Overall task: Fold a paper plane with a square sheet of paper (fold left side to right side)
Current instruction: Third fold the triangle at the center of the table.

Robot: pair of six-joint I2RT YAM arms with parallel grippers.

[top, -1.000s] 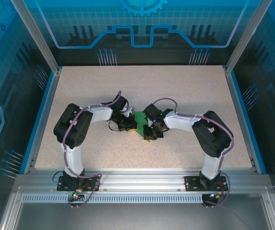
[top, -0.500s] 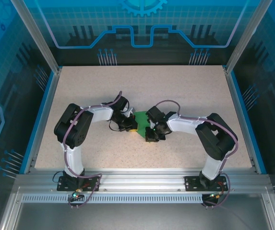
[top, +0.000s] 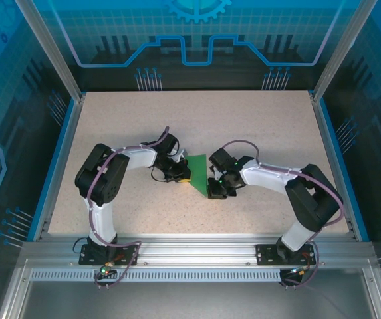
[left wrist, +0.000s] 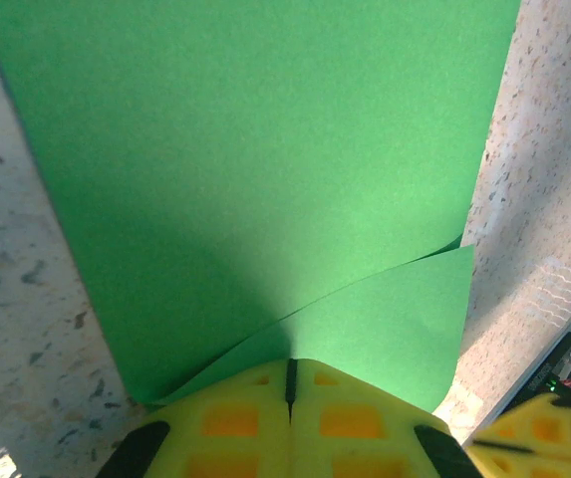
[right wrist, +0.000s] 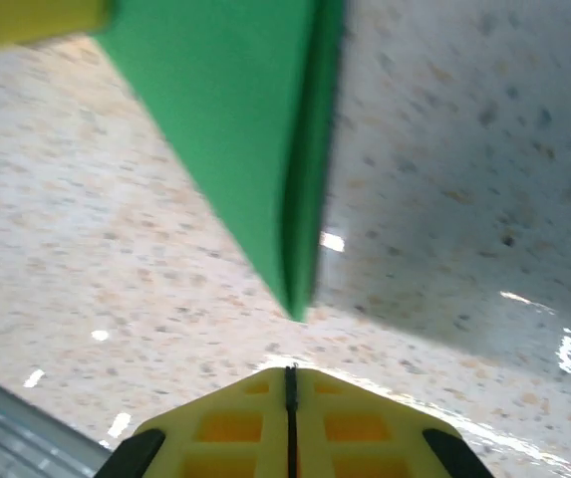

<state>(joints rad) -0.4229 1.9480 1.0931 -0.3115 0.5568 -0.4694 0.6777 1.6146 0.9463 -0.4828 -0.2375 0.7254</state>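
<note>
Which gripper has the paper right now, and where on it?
Left gripper pinches the paper at its near edge. Right gripper is shut just short of the paper's corner, holding nothing.

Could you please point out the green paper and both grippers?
bright green paper sheet (left wrist: 265,149): left wrist view, flat middle.
left gripper (left wrist: 290,366): left wrist view, seam between the closed yellow fingers.
right gripper (right wrist: 290,373): right wrist view, same seam.
</note>
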